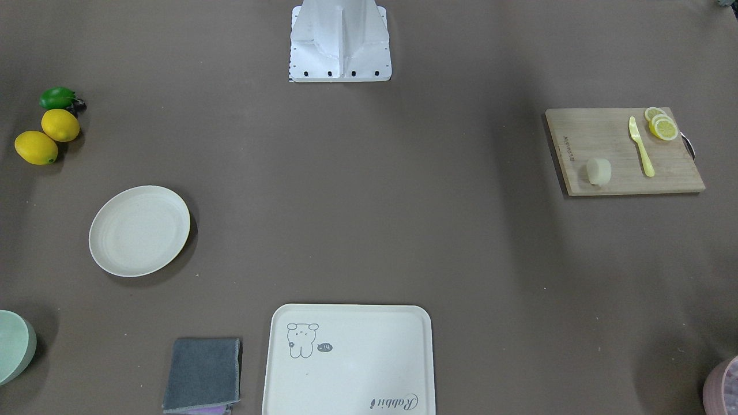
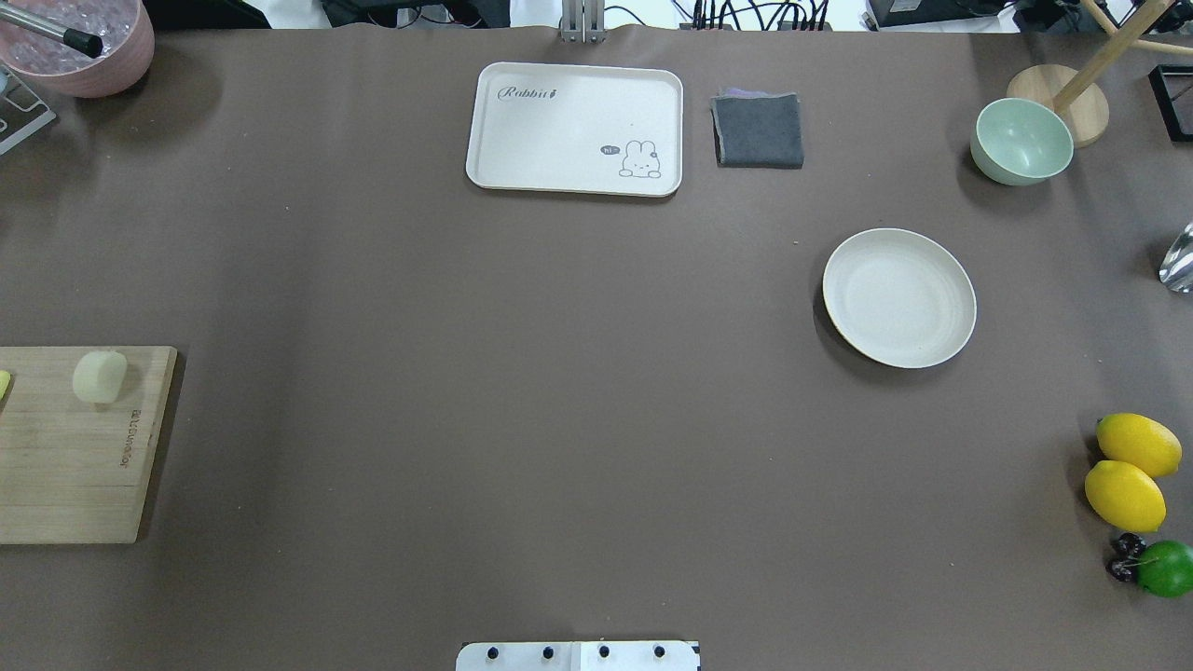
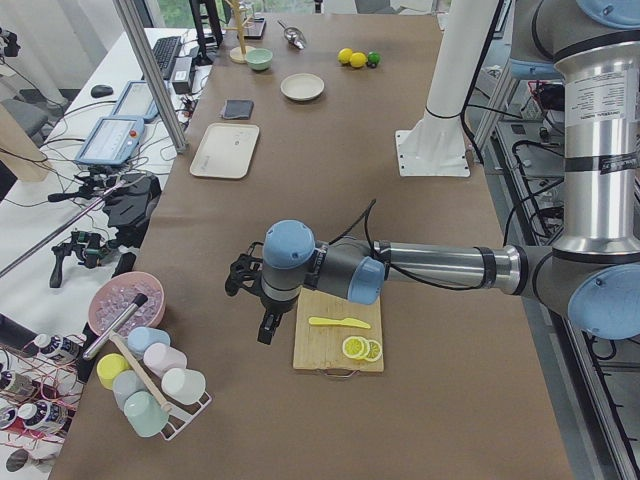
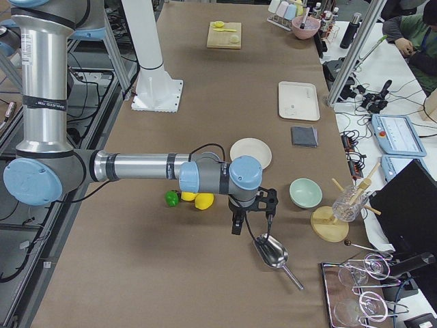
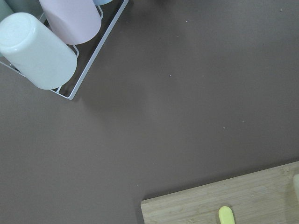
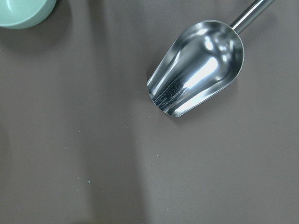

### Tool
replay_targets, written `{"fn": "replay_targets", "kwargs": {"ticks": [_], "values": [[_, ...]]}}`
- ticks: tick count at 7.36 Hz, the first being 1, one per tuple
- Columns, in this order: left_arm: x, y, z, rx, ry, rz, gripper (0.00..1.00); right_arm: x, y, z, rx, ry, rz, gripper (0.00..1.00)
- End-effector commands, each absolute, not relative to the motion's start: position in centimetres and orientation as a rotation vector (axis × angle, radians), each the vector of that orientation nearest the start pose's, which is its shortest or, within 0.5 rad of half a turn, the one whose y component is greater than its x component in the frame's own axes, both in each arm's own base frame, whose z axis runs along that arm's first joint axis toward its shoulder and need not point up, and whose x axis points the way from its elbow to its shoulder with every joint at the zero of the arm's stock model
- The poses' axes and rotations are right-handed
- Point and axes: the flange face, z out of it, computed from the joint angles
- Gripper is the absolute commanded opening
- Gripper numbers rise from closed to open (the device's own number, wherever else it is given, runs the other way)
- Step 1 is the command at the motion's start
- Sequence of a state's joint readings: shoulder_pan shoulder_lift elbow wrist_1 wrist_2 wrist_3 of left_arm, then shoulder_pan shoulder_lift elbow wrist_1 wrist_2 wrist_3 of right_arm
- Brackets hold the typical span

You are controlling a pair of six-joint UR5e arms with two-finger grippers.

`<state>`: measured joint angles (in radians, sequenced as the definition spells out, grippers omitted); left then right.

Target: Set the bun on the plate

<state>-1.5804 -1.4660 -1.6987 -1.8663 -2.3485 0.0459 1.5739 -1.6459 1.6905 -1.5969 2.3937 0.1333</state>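
Left gripper [image 3: 262, 322]: hangs fingers-down over the brown table cover [image 1: 369, 202], just off the side of the rectangular wooden cutting board [image 1: 611, 138] that faces away from the robot. It appears only in the side view. Cannot tell how far it is parted. Nothing is seen in it.
Left wrist view: shows one corner of the board. A white wire rack of upturned pastel cups [image 5: 37, 51] lies diagonally off that corner.
Right gripper [image 4: 251, 220]: at the table end opposite the board and well apart from it. It hangs fingers-down over a shiny steel scoop [image 6: 201, 65]. It is wide open and touches nothing.
Bun [image 1: 598, 172]: a small pale cream rounded block. It lies on the board near the edge that faces the operators, with no gripper on it.
Also on the board: a slim yellow-green plastic knife [image 1: 641, 147] lies near the bun, apart from it. Overlapping yellow lemon slices [image 1: 662, 125] sit at the corner beyond the knife.
Plate [image 1: 139, 230]: a round shallow cream-white plate, well apart from the board towards the robot's right. It is bare.
Rectangular cream tray with an animal drawing [image 1: 357, 357]: between board and plate along the table's length, at the operators' edge.
Folded grey cloth [image 1: 202, 373]: beside the tray, on the side away from the board.
Pale green bowl [image 2: 1021, 140]: further from the board than the cloth.
Two whole yellow lemons [image 1: 60, 125] and a green lime [image 1: 57, 98]: at the end opposite the board, on the robot's side.
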Motion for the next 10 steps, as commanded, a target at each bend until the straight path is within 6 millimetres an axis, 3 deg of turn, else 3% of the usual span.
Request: {"fn": "replay_targets", "kwargs": {"ticks": [1,8,9,10], "values": [[-7.4,-46.9,63.4,0.289,0.762,0.11,0.98,6.2,-46.1,63.5,-0.036,-0.824,0.121,1.0],[-7.2,-47.2,62.0,0.295,0.817,0.083,0.98,6.1,-46.4,62.8,-0.024,-0.832,0.121,1.0],[-7.2,-47.2,62.0,0.295,0.817,0.083,0.98,6.1,-46.8,61.5,0.007,-0.828,0.11,1.0],[-7.3,-47.1,62.1,0.294,0.816,0.081,0.98,3.6,-49.2,58.2,0.046,-0.8,0.047,1.0]]}}
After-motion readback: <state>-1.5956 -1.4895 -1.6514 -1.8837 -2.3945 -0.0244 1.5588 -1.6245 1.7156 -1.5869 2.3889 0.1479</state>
